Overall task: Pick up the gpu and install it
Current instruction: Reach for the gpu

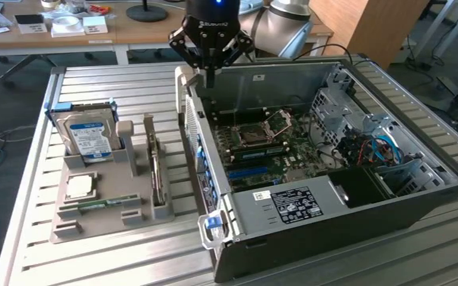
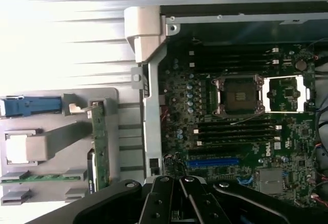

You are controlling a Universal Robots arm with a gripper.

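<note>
On the slatted metal table [image 1: 93, 83] lies the open dark-grey computer case [image 1: 333, 238], with its green motherboard uncovered. Just beside it, on the exterior view's left, sits the grey plastic parts holder [image 1: 93, 223]. The black gripper [image 1: 208, 74] hangs over a corner of the case, its jaws pressed together and holding nothing. The gpu [image 1: 158, 173], a thin flat tan-grey card, stands on its edge in the holder's slot nearest the case, untouched. We judge that the pick-up is not yet begun. It calls for opened jaws, lined up with the card's thin upper edge.
</note>
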